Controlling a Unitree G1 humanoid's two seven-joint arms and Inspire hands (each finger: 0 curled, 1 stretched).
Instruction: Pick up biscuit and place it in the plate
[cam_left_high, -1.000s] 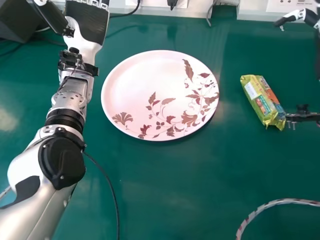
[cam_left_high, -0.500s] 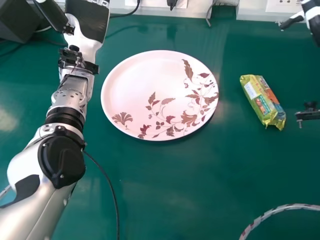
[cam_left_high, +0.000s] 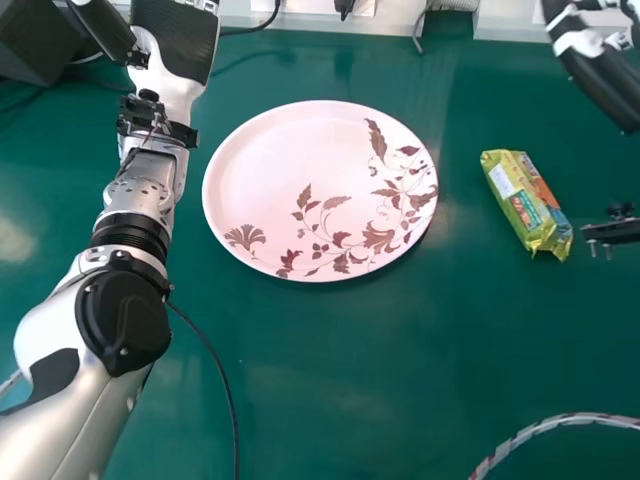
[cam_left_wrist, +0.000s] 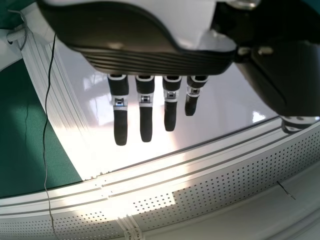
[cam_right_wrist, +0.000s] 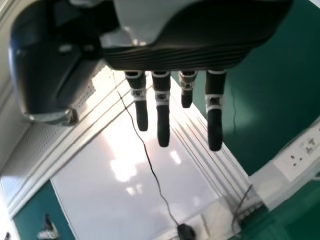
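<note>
Advancing farther inward, the right hand (cam_left_high: 598, 77), fingers (cam_right_wrist: 215, 129) extended and released, is nearing the biscuit packet (cam_left_high: 527, 203), grasp pending.

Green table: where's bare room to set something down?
Free on the table: the strip between plate and biscuit packet; the near patch between black cable and striped cable. Crowded: the left side, with the left robot hand and arm; the right edge, near the right robot hand.
</note>
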